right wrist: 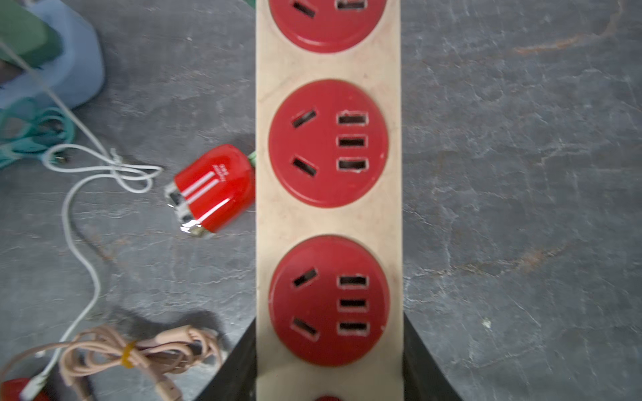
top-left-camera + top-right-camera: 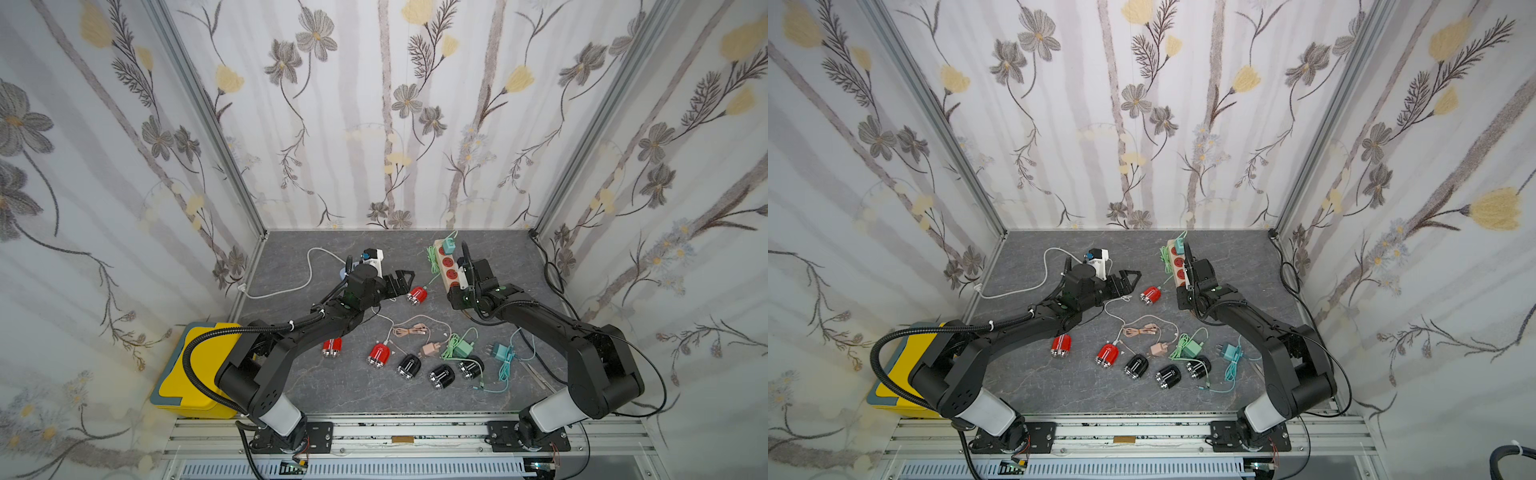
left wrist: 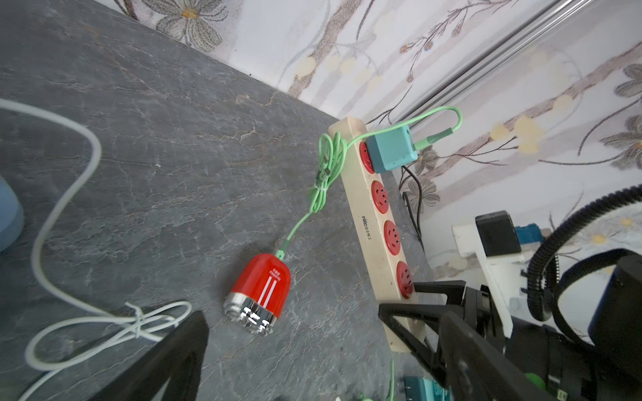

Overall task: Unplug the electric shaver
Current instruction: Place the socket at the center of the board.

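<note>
A red electric shaver (image 2: 417, 295) (image 3: 258, 295) (image 1: 215, 187) lies on the grey tabletop just left of a cream power strip (image 2: 446, 264) (image 3: 368, 222) with red sockets. A green cable (image 3: 323, 173) runs from the shaver's rounded end to a teal adapter (image 2: 449, 246) (image 3: 391, 149) seated in the strip's far socket. My left gripper (image 2: 405, 284) (image 3: 298, 347) is open, a short way left of the shaver and not touching it. My right gripper (image 2: 459, 286) (image 1: 330, 364) is shut on the near end of the power strip (image 1: 328, 222), one jaw on each long side.
Two more red shavers (image 2: 331, 347) (image 2: 378, 355) and three black ones (image 2: 441, 376) lie nearer the front. Beside them are a pink cable bundle (image 2: 409, 331), a green charger (image 2: 463, 349) and a teal charger (image 2: 503, 353). A white cable (image 2: 309, 270) loops at back left. A yellow box (image 2: 195, 370) stands at front left.
</note>
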